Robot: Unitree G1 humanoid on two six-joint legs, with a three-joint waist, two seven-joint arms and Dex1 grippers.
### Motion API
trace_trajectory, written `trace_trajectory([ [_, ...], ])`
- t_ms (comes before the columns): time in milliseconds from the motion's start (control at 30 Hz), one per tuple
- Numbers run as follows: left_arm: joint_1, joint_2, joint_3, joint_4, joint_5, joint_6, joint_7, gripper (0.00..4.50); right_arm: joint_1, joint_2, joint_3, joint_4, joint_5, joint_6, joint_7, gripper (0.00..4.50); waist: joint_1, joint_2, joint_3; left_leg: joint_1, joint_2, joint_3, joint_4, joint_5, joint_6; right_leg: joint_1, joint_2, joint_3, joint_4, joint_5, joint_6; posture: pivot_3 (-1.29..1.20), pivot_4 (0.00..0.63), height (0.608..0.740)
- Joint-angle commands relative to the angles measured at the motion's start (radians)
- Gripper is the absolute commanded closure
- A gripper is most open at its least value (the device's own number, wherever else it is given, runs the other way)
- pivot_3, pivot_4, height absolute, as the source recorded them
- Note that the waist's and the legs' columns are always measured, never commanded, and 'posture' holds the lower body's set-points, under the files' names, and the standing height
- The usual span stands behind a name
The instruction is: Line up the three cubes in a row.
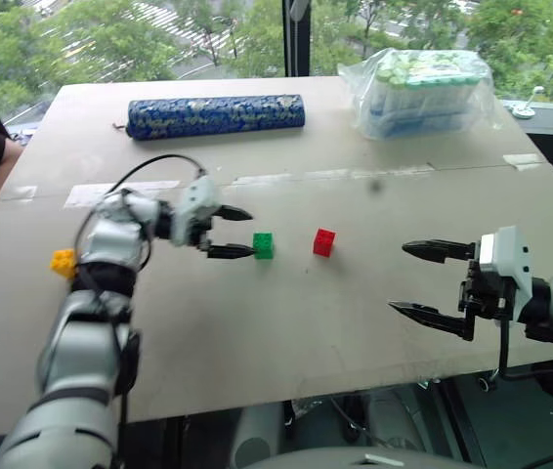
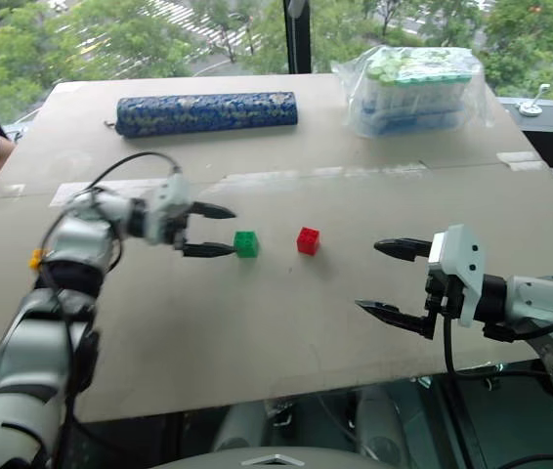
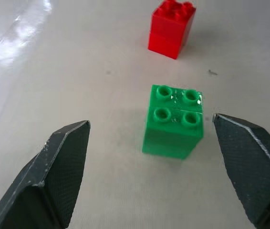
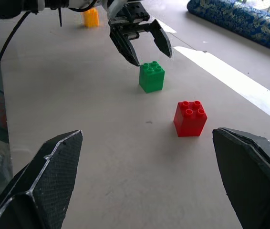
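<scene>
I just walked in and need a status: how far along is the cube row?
Done: green cube stands beside red cube, a small gap between. In hand: nothing; the left hand is open just short of green, the right hand open and idle. Left: yellow cube, far off behind the left arm.

L gripper (image 2: 220, 231) has its jaws spread, tips pointing at the green cube (image 2: 246, 244), which sits just past the lower fingertip (image 2: 224, 250) (touching or not, can't tell). Red cube (image 2: 308, 240) stands beyond the green, between the two grippers. R gripper (image 2: 384, 277) is wide open w/ nothing between its fingers, tips toward the red cube, well apart. Yellow cube (image 2: 35, 259) sits behind the L arm.
</scene>
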Motion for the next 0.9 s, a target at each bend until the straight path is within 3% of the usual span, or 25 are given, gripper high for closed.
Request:
trace_trajectory([
  [33, 0.190, 0.033, 0.254, -0.370, -0.184, 0.316, 0.202, 0.29, -0.062, 0.021, 0.037, 0.018, 0.025, -0.019, 0.024, 0.00, 0.005, 0.000, 0.001, 0.000, -0.001, -0.001, 0.000, 0.000, 0.000, 0.001, 0.000, -0.001, 0.000, 0.000, 0.000, 0.00, 0.150, 0.740],
  [167, 0.448, -0.084, 0.546, -0.686, -0.198, 0.509, 0.574, 0.29, -0.160, 0.062, 0.110, 0.060, 0.033, -0.013, 0.047, 0.00, 0.002, 0.000, 0.001, 0.004, 0.000, -0.003, 0.000, -0.002, -0.003, 0.003, -0.002, 0.000, 0.000, -0.002, -0.003, 0.00, 0.150, 0.740],
  [333, 0.589, -0.211, 0.725, -0.863, -0.089, 0.666, 0.975, 0.29, -0.258, 0.117, 0.200, 0.127, 0.026, -0.014, 0.095, 0.00, 0.030, -0.001, 0.001, 0.005, -0.001, -0.009, 0.000, -0.002, -0.006, 0.006, -0.001, -0.005, -0.001, -0.003, -0.004, 0.00, 0.150, 0.740],
  [467, 0.604, -0.208, 0.725, -0.883, -0.084, 0.710, 1.054, 0.29, -0.299, 0.131, 0.227, 0.153, 0.027, -0.011, 0.124, 0.00, 0.042, -0.001, 0.000, 0.005, -0.002, -0.009, 0.000, -0.002, -0.006, 0.006, -0.001, -0.005, -0.001, -0.003, -0.004, 0.00, 0.150, 0.740],
  [667, 0.582, -0.113, 0.652, -0.736, -0.079, 0.685, 1.020, 0.29, -0.311, 0.126, 0.222, 0.141, 0.036, 0.002, 0.119, 0.00, 0.049, -0.001, 0.000, 0.004, -0.002, -0.009, -0.001, -0.002, -0.007, 0.005, 0.000, -0.005, -0.001, -0.003, -0.004, 0.00, 0.150, 0.740],
  [900, 0.469, 0.006, 0.519, -0.383, -0.034, 0.498, 0.928, 0.29, -0.266, 0.098, 0.184, 0.096, 0.033, 0.006, 0.087, 0.00, 0.051, -0.001, 0.000, 0.004, -0.002, -0.007, -0.002, -0.002, -0.007, 0.003, 0.000, -0.006, -0.001, -0.003, -0.004, 0.00, 0.150, 0.740],
])
